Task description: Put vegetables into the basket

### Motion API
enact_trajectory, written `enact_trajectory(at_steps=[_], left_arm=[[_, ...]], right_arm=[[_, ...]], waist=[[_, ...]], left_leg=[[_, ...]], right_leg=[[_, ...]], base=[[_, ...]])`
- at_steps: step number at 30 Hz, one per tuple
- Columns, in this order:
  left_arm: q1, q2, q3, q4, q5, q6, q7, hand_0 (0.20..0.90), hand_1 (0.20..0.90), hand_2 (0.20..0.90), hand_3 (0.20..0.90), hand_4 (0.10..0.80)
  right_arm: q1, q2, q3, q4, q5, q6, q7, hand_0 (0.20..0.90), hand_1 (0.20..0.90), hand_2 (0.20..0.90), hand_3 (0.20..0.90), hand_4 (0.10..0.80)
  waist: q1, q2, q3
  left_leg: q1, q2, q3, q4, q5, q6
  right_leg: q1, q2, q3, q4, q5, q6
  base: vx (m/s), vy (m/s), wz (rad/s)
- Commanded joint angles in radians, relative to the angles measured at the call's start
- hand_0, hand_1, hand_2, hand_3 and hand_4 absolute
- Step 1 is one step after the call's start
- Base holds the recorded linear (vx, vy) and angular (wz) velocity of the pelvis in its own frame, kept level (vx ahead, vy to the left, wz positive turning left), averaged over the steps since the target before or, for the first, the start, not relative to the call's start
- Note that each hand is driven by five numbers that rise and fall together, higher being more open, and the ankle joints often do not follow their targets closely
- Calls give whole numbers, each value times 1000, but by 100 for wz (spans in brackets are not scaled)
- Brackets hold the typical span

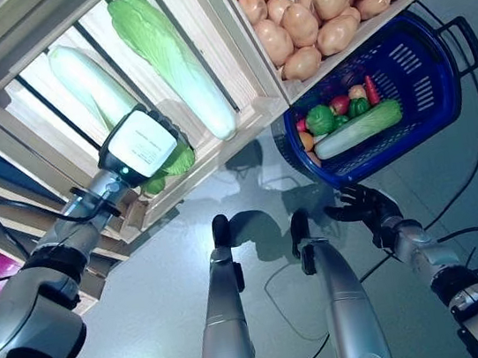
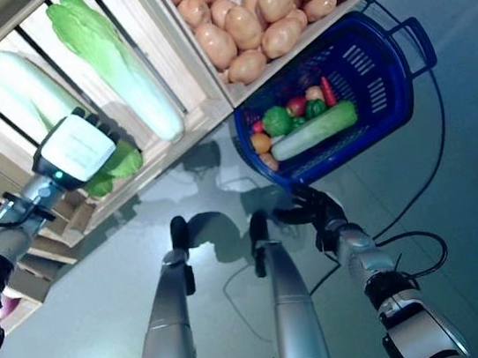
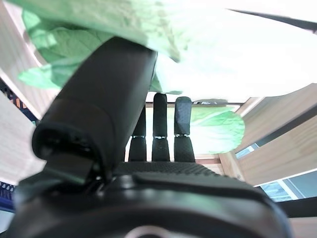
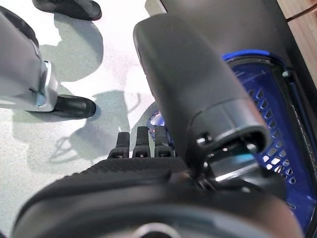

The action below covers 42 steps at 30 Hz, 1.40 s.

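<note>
Wooden slatted crates hold pale green napa cabbages and brown potatoes, left hand reaching into the cabbage crate, fingers straight against leaves, right hand hanging relaxed and empty just beside the blue plastic basket on the floor, vegetables already inside

The blue plastic basket with slotted walls stands on the floor just beside the wooden crates, its handle folded down at the far side. In it lie a long pale-green cabbage stretched across the middle and, behind that, a green pepper, a red tomato, a small red chilli and an orange piece. Two more long cabbages lie in the slatted crate; the leafy end of one sits at the left hand.
</note>
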Motion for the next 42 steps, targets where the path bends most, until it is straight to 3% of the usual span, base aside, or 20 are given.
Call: enact_trajectory(at_steps=[1, 7, 16, 24, 31, 36, 42], left_arm=[[-87, 43, 47, 0, -15, 52, -16, 300, 300, 300, 300, 400], [-92, 46, 45, -1, -55, 60, 2, 300, 300, 300, 300, 400], [-85, 81, 106, -92, -88, 33, 206, 300, 300, 300, 300, 400], [-84, 153, 145, -290, -87, 48, 185, 300, 300, 300, 300, 400], [-90, 183, 176, -413, -224, 57, 142, 300, 300, 300, 300, 400], [-30, 162, 248, -399, -416, -13, 200, 300, 300, 300, 300, 400], [131, 64, 407, -416, -676, -209, 232, 300, 300, 300, 300, 400]], right_arm=[[20, -75, -30, -64, 34, -51, -34, 900, 900, 900, 900, 800], [14, -74, -28, -55, 42, -59, -37, 900, 900, 900, 900, 800], [49, -60, -34, -75, 41, -73, -47, 900, 900, 900, 900, 800], [95, -51, -55, -103, 43, -90, -63, 900, 900, 900, 900, 800], [130, -34, -69, -104, 47, -105, -44, 900, 900, 900, 900, 800], [143, -5, -73, -83, 48, -121, -26, 900, 900, 900, 900, 800], [155, 43, -73, -75, 43, -122, -54, 900, 900, 900, 900, 800]], waist=[[7, -3, 0], [9, -2, 0], [20, 0, 0], [34, 10, 0], [46, 11, 0], [59, 0, 0], [87, -16, 0]], left_leg=[[5, -35, 62, 5, -20, 56], [2, -35, 63, 9, -22, 53], [12, -43, 58, 9, -28, 56], [17, -53, 50, -3, -30, 59], [50, -62, 45, -20, -33, 59], [107, -71, 38, -43, -29, 57], [224, -83, 28, -69, -40, 56]], right_leg=[[72, 38, -14, -74, 62, -27], [72, 36, -18, -72, 60, -27], [86, 35, -23, -77, 56, -31], [92, 27, -37, -93, 58, -29], [130, 20, -55, -111, 54, -27], [200, 22, -64, -151, 59, -23], [330, 17, -77, -205, 55, -24]], base=[[0, 0, 0], [0, 0, 0], [0, 0, 0], [14, -30, 4], [18, -41, 2], [39, -68, 3], [75, -60, 4]])
